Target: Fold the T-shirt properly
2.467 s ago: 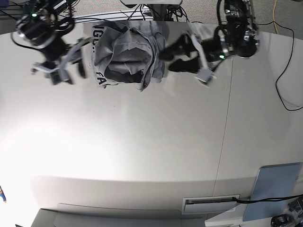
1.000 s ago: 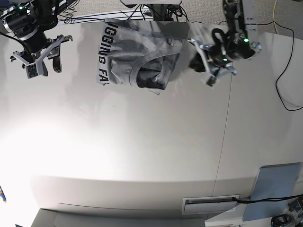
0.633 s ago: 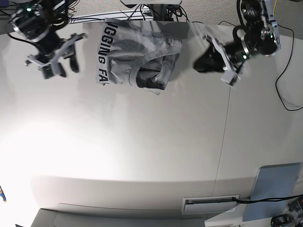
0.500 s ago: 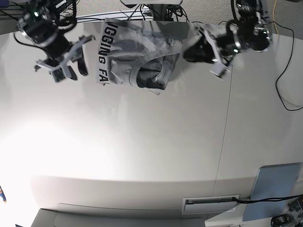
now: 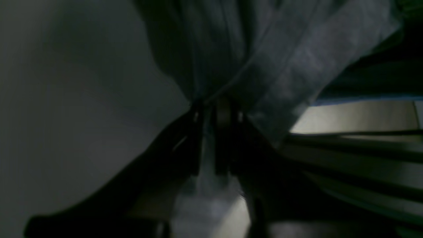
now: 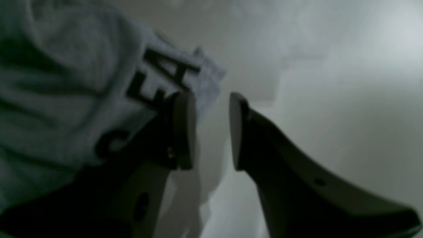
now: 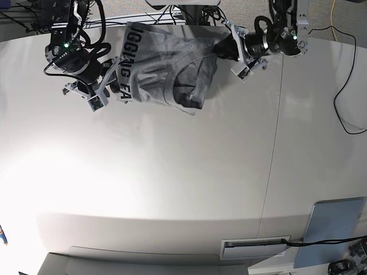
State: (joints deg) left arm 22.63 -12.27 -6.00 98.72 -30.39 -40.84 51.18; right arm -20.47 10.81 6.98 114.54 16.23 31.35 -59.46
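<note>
The heather-grey T-shirt [image 7: 163, 69] lies crumpled at the far middle of the white table [image 7: 183, 172], with black lettering along its left edge. In the left wrist view, my left gripper [image 5: 213, 109] is shut on a bunched fold of the grey T-shirt [image 5: 264, 59]. In the base view, this gripper [image 7: 220, 49] is at the shirt's right edge. My right gripper [image 6: 208, 132] is open beside the lettered edge of the T-shirt [image 6: 66, 82], and one finger [image 6: 183, 129] overlaps the cloth's corner. In the base view, this gripper [image 7: 110, 77] is at the shirt's left edge.
Cables [image 7: 149, 20] run along the table's far edge behind the shirt. A black cable [image 7: 343, 109] hangs at the right. A blue-grey panel [image 7: 332, 229] stands at the near right. A seam [image 7: 274, 149] runs down the table.
Both arms have moved in to the shirt. The left gripper has reached the right edge and shut on the cloth. The right gripper has come to the lettered left edge.
</note>
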